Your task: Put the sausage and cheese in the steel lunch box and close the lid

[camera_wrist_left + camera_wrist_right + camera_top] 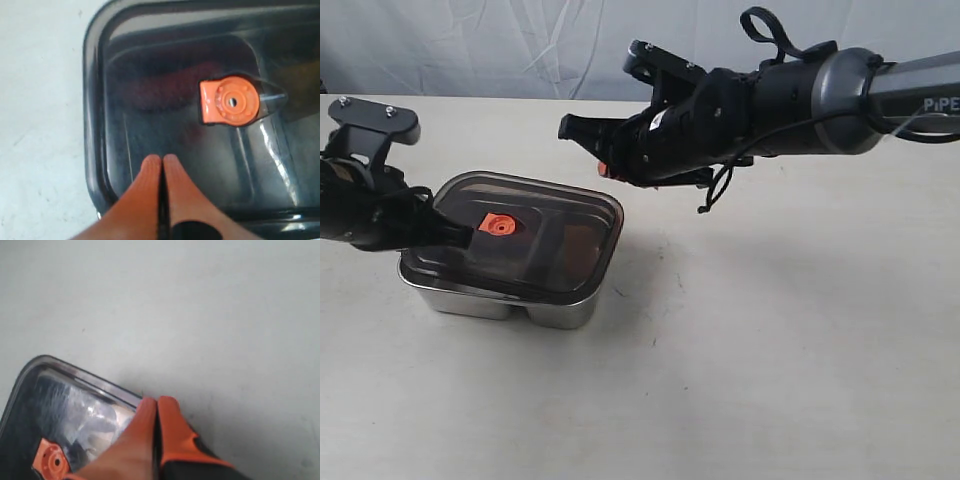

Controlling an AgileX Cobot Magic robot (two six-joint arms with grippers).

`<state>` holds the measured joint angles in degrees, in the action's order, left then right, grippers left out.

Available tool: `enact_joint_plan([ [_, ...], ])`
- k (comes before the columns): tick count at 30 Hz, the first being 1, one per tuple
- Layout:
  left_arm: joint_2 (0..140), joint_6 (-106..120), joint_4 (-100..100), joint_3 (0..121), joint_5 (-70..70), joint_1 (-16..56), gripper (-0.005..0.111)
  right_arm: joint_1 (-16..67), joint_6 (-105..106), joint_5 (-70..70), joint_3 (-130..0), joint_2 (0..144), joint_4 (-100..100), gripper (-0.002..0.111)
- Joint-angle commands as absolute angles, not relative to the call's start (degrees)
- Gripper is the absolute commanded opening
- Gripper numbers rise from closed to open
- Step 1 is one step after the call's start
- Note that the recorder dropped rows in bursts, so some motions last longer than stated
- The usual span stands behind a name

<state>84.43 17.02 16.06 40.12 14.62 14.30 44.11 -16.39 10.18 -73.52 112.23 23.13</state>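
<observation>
holding nothing, both jaws are pressed shut near the lid (560, 240).

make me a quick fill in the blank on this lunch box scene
1. The steel lunch box is covered by its dark ____.
2. The round valve tab in the middle of that cover is ____ in colour.
3. The left gripper and the right gripper both have their jaws ____.
Missing words: lid; orange; shut.
</observation>
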Motion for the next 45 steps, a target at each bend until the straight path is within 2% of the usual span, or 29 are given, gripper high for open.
enact_joint_plan([
  [1, 79.41, 16.95, 15.75, 40.12, 11.76, 14.24, 0.000, 44.04, -15.83, 8.43, -77.06, 116.57, 22.76, -0.001],
  [18, 76.72, 16.95, 14.71, 40.12, 10.67, 9.22, 0.000, 44.04, -14.79, 18.85, -94.39, 126.00, 22.90, -0.001],
  [30, 76.72, 16.95, 14.93, 40.12, 10.80, 9.22, 0.000, 44.14, -14.79, 28.92, -98.05, 128.52, 22.59, -0.001],
  [45, 76.72, 16.85, 17.30, 40.12, 8.05, 9.22, 0.000, 46.90, -13.50, 17.98, -98.05, 128.52, 22.16, -0.001],
])
